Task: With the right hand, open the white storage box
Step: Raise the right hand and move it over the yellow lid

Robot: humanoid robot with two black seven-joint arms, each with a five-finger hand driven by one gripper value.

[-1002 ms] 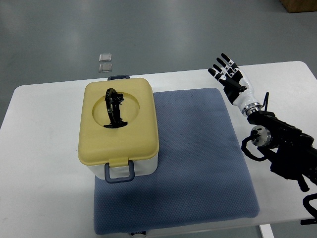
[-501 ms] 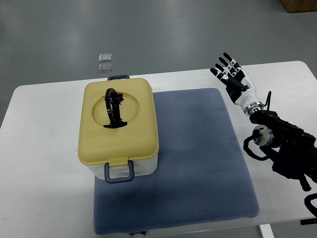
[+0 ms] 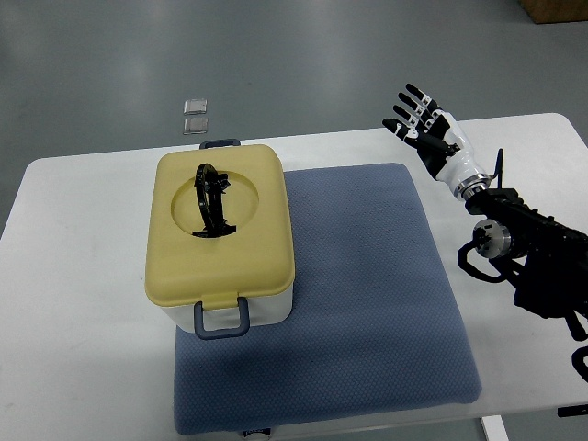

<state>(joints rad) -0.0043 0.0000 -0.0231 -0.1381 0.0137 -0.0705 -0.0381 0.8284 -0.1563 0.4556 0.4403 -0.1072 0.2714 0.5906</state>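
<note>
Hovering right hand (image 3: 425, 130), spread fingers (image 3: 404, 108), far table edge (image 3: 349, 136)

The right robot hand (image 3: 424, 129) has a white palm shell and slim black fingers (image 3: 405, 107) marked with small white patches at the joints. Behind it, a white cuff narrows to a silver wrist ring, then the forearm turns matte black and blocky. A round silver joint cap sits on the forearm's side, with thin black cables looping beside it.
</note>
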